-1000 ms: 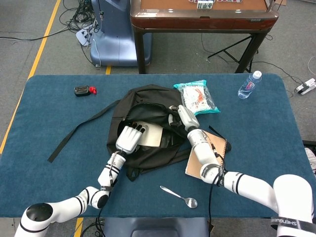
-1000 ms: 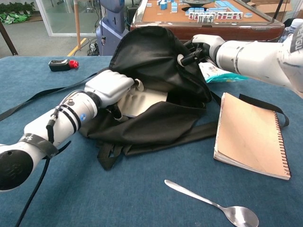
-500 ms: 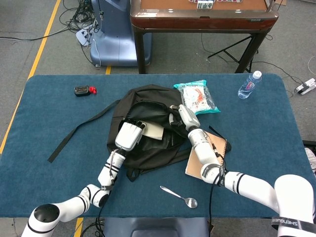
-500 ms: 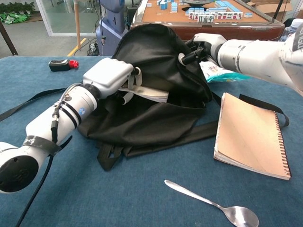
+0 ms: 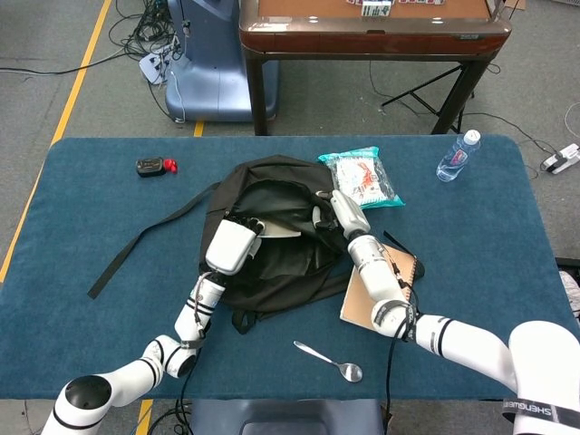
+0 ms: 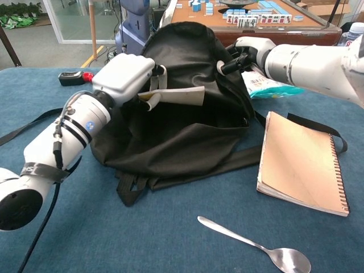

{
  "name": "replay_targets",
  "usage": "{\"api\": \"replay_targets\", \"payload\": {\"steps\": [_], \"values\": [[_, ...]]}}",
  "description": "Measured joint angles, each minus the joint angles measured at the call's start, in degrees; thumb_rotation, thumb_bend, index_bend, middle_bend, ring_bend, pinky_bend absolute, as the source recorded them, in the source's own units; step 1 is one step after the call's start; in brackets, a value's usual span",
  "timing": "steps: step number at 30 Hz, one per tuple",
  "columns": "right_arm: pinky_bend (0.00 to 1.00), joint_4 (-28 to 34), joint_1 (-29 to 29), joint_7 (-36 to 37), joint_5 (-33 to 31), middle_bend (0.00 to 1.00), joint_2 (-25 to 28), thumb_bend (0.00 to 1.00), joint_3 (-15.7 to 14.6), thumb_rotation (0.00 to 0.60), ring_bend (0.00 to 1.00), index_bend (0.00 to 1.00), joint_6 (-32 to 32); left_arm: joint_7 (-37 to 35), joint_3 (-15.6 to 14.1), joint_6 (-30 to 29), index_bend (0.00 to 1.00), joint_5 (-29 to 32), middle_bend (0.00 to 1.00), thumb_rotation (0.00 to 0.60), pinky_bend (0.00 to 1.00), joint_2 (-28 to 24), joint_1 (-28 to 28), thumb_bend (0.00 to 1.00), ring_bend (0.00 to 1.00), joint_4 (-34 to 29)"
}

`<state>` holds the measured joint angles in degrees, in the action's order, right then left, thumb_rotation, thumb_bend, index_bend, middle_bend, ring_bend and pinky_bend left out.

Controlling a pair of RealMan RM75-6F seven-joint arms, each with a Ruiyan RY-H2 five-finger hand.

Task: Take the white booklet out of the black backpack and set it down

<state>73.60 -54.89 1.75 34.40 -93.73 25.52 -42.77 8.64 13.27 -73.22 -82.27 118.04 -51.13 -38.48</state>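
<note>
half of the white booklet (image 6: 173,95) hides behind my left hand (image 6: 124,77), which grips it above the black backpack (image 6: 187,131). my right hand (image 6: 245,52) pinches the bag's rim, fingertips buried in fabric. blue table (image 5: 82,236); grey floor beyond.

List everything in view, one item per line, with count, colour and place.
black backpack: 1, black, table centre, mouth open
white booklet: 1, white, lifted above the backpack opening
notebook: 1, tan, spiral-bound, right of the backpack
spoon: 1, silver, near front edge
snack bag: 1, teal and white, behind the backpack
water bottle: 1, clear, back right
small device: 1, black and red, back left
table: 1, blue cloth
left hand: holds the booklet
right hand: grips the backpack's rim
</note>
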Motion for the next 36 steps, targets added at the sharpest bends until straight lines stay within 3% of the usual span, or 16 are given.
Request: {"api": "replay_targets", "payload": {"steps": [8, 20, 23, 28, 30, 36], "values": [[0.16, 0.79, 0.44, 0.62, 0.87, 0.32, 0.55, 0.61, -0.29, 0.6, 0.21, 0.51, 0.54, -5.32, -1.05, -8.53, 0.7, -3.06, 0.73, 0.6, 0.68, -6.04, 3.51, 0.48, 0.65, -5.74], [0.16, 3.92, 1.26, 0.82, 2.79, 0.3, 1.85, 0.58, -1.87, 0.6, 0.21, 0.47, 1.44, -6.74, -0.45, -18.57, 0.72, -5.53, 0.77, 0.6, 0.69, -20.19, 10.43, 0.48, 0.67, -23.73], [0.16, 5.4, 1.45, 0.88, 3.68, 0.27, 2.35, 0.56, -2.51, 0.6, 0.21, 0.38, 2.25, -6.35, 0.39, -20.37, 0.72, -5.58, 0.77, 0.6, 0.69, -23.98, 12.15, 0.48, 0.67, -27.58], [0.11, 9.18, 1.78, 0.35, 6.17, 0.16, 3.93, 0.49, -4.88, 0.6, 0.13, 0.09, 4.38, -5.63, 2.06, -22.36, 0.72, -5.14, 0.77, 0.6, 0.69, -29.44, 14.68, 0.48, 0.67, -31.45], [0.08, 11.21, 1.88, 0.14, 7.01, 0.13, 5.22, 0.45, -5.91, 0.6, 0.09, 0.02, 6.01, -5.42, 2.56, -22.74, 0.72, -4.85, 0.77, 0.6, 0.69, -31.29, 15.59, 0.48, 0.67, -32.36], [0.05, 17.24, 2.85, 0.43, 11.43, 0.08, 9.61, 0.4, -7.82, 0.6, 0.04, 0.0, 8.39, -4.99, 3.72, -21.75, 0.72, -3.39, 0.77, 0.6, 0.69, -33.83, 16.78, 0.48, 0.67, -32.36]]}}
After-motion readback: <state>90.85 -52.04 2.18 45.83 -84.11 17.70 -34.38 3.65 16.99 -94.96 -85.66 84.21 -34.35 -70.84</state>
